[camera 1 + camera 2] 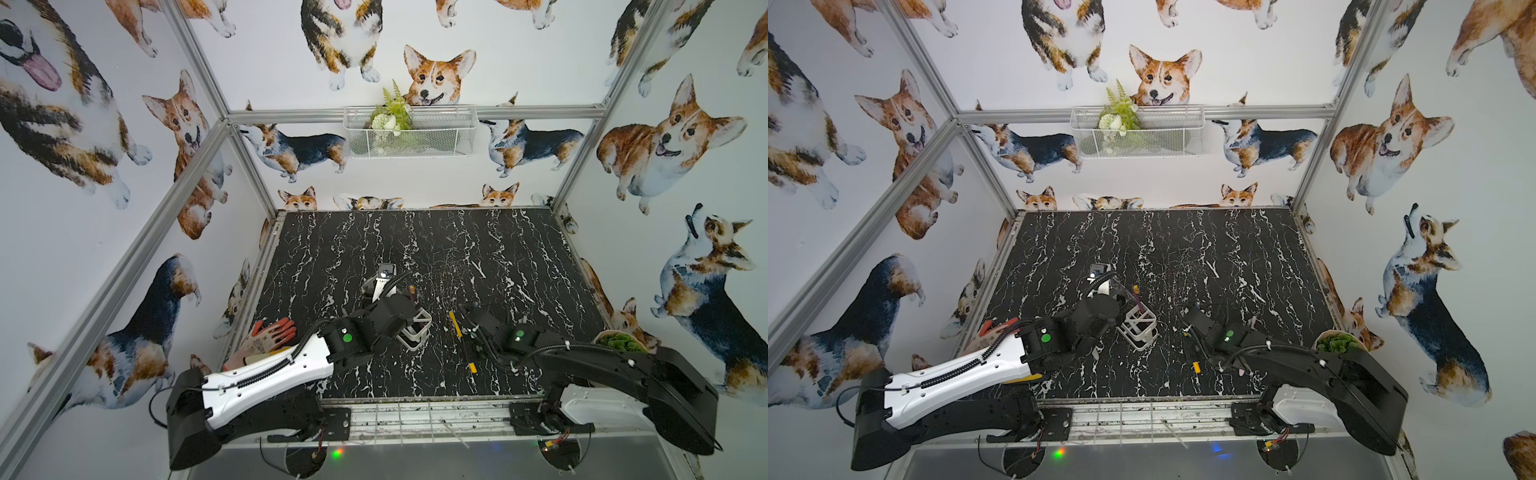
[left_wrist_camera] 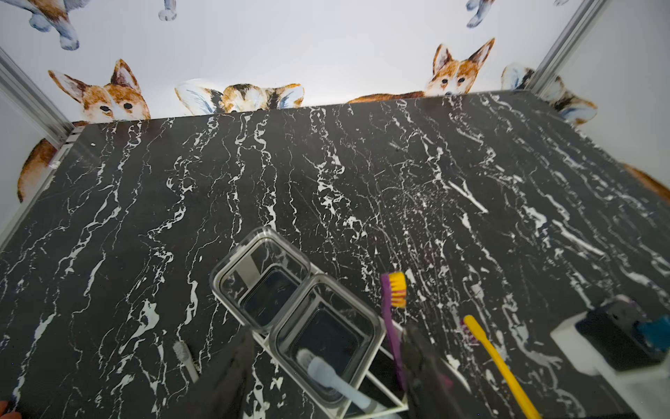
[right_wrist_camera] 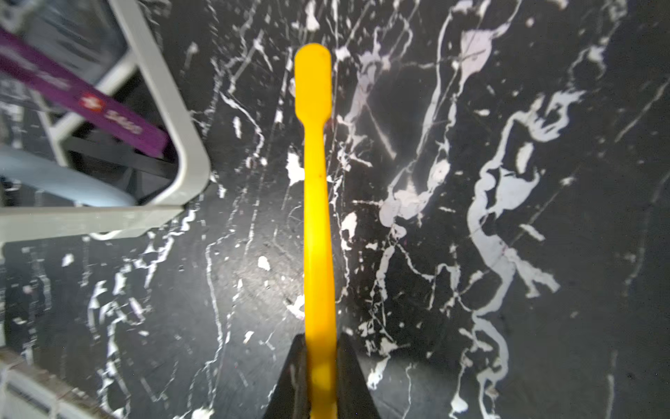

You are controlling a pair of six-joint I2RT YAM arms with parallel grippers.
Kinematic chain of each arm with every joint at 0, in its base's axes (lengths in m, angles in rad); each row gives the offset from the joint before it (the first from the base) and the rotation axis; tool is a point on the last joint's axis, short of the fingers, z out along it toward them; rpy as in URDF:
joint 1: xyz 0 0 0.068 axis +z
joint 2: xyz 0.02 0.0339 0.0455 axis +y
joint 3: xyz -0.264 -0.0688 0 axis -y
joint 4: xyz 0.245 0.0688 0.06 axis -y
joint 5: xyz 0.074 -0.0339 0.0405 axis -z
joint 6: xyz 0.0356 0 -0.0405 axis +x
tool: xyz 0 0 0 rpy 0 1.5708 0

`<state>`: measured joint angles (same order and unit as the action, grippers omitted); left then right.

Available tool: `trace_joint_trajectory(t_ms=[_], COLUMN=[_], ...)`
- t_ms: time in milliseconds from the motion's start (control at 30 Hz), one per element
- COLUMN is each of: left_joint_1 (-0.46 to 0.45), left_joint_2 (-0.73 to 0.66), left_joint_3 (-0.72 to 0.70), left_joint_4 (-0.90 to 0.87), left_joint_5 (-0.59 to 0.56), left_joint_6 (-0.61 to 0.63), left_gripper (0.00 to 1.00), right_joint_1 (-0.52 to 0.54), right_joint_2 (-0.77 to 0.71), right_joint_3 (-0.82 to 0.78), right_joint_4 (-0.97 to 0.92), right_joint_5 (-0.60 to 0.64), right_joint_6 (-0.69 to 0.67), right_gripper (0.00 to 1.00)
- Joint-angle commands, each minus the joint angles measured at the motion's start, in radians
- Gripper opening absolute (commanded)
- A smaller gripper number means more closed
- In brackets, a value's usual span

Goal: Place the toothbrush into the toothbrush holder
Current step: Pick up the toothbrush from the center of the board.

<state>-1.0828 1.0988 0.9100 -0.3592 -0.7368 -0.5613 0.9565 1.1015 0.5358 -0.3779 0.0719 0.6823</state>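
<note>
R end effector (image 3: 321, 339) clamps yellow toothbrush (image 3: 317, 217) nr holder (image 3: 188, 152) edge.

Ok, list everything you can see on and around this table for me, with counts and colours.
toothbrush holder: one, white frame, clear cups, mid-table
purple toothbrush: one, yellow bristles, standing in holder
pale blue toothbrush: one, in holder
yellow toothbrush: one, on table beside holder
whitish toothbrush: one, on table by holder
glove: one, orange-grey, by left arm
mesh basket: one, white, back wall, holding artificial greenery
potted plant: one, green, by right arm
table: one, black marble
left gripper: black, open over holder
right gripper: black, shut on yellow toothbrush
</note>
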Motion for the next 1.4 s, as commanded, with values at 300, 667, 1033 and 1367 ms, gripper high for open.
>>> trace_joint_trajectory(t_ms=[300, 667, 1033, 1367], left_joint_1=[0.15, 0.157, 0.169, 0.19], left_joint_2=[0.098, 0.24, 0.242, 0.211], left_joint_3=[0.172, 0.225, 0.19, 0.164], left_joint_4=[-0.028, 0.083, 0.152, 0.133], left_joint_5=[0.508, 0.764, 0.839, 0.803], left_joint_6=[-0.114, -0.169, -0.238, -0.232], left_gripper=[0.93, 0.96, 0.36, 0.0], right_joint_1=[0.003, 0.002, 0.002, 0.002], right_joint_2=[-0.368, -0.328, -0.24, -0.246], right_joint_3=[-0.031, 0.053, 0.098, 0.08], right_joint_4=[0.123, 0.249, 0.311, 0.323], right_joint_5=[-0.151, -0.198, -0.212, -0.226], right_joint_6=[0.001, -0.038, -0.061, -0.058], right_gripper=[0.07, 0.07, 0.07, 0.29])
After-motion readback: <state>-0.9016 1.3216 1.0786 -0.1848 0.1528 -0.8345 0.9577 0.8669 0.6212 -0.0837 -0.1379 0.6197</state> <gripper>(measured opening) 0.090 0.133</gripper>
